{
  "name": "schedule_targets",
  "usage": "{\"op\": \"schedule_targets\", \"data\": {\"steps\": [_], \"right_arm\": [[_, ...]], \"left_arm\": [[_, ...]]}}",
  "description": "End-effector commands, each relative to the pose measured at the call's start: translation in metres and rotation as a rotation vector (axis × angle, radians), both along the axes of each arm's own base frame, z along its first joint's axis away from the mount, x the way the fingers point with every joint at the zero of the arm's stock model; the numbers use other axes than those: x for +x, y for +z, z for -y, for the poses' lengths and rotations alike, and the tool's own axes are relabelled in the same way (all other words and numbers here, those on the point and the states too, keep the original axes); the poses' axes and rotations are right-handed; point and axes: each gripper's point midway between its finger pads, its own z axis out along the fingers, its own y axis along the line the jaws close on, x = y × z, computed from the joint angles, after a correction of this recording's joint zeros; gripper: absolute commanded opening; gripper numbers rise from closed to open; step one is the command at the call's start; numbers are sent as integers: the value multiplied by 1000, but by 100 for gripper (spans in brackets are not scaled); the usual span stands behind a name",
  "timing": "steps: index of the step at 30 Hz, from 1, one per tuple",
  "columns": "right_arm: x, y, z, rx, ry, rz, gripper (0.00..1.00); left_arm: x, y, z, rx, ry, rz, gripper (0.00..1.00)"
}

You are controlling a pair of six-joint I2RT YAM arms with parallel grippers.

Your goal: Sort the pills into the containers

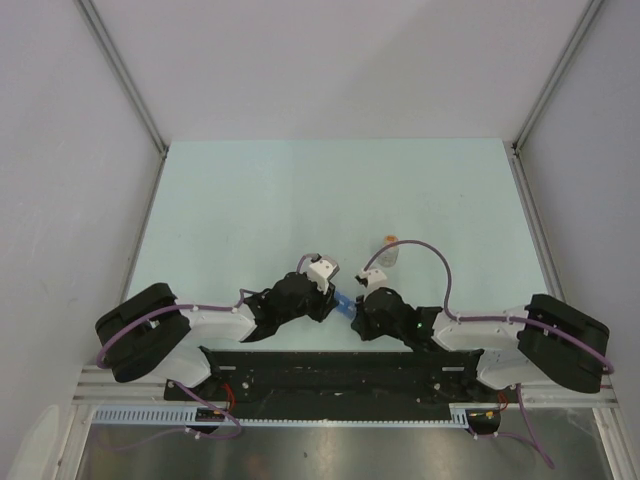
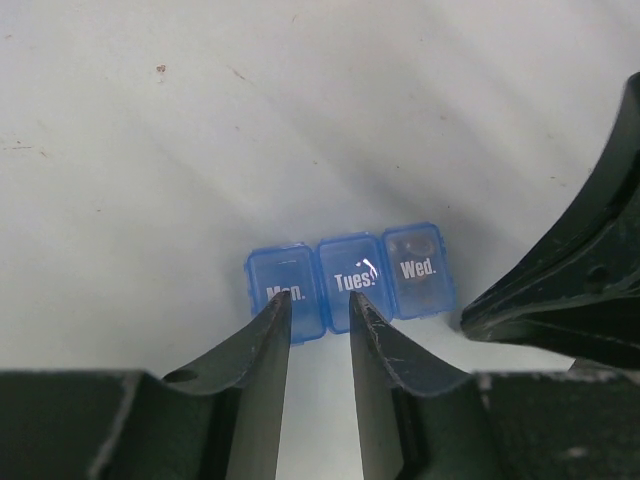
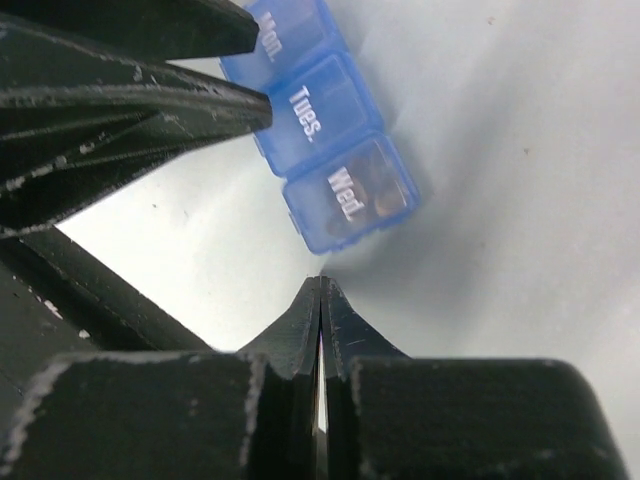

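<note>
Well, both arms are bent in over the blue pill box (image 1: 343,298), which lies flat on the pale surface (image 1: 250,200) between them, close to their tips. From the left wrist I can read Mon. (image 2: 285,270), Tues. (image 2: 350,270) and Wed. (image 2: 418,270) on three lids, all down. The left pincer (image 2: 318,308) stands part-way apart, tips at the near edge of the Mon. and Tues. lids, with bare surface showing in the gap, so I would not call it a grip. The right pincer (image 3: 320,290) is pressed together into one thin point just beside the Wed. end (something brownish shows through that lid). My guess is that the left steadies the strip while the right point works a lid. To do that well, bear straight down with the left tips so the light box cannot skid or tip, and bring the point in slowly under the lid's lip. A small clear object (image 1: 388,250) with an orange spot lies further out; I cannot name it.
</note>
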Motion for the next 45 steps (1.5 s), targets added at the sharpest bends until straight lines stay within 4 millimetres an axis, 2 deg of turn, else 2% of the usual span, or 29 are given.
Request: {"op": "schedule_targets", "data": {"steps": [1,3,4,6,8,9,11,12,15,19,21,23,24,28,33,34,37,38,45], "right_arm": [[-4,19,10,12,18,30,0],[-4,32,11,34,18,50,0],[-1,45,13,64,3,77,0],[4,52,20,63,-19,101,0],[11,66,23,96,-38,134,7],[10,62,29,62,-29,137,18],[14,64,32,46,-11,165,28],[14,64,32,27,24,191,36],[18,64,35,-3,56,231,47],[23,65,37,-35,98,277,54],[27,72,30,-17,123,322,58],[30,73,28,-35,160,362,61],[30,75,22,-22,188,382,64],[37,67,13,-49,235,416,70],[37,62,0,-15,290,411,74],[38,62,-2,-13,294,413,74],[38,54,-6,-26,320,409,76],[38,53,-8,-28,327,408,76],[39,42,-15,-63,369,393,77]], "left_arm": [[-13,-26,-15,103,-6,-63,35],[-12,-25,-14,98,-5,-61,35],[-12,-22,-13,92,-5,-57,35],[-11,-19,-12,85,-5,-52,35],[-9,-11,-10,64,-2,-40,36],[-6,-6,-8,56,3,-32,36],[-4,7,-5,31,6,-13,37],[-1,14,-3,16,12,-2,37],[3,38,0,-28,26,30,40],[9,69,-6,-72,72,79,45],[10,88,-10,-115,95,106,47],[12,94,-18,-121,136,113,50],[12,104,-22,-146,154,126,52],[7,104,-39,-156,205,105,60],[-4,84,-56,-157,254,36,64],[-6,85,-58,-173,259,32,65],[-13,76,-65,-196,274,0,66],[-15,80,-65,-225,276,0,66],[-22,72,-72,-240,282,-23,68]]}}
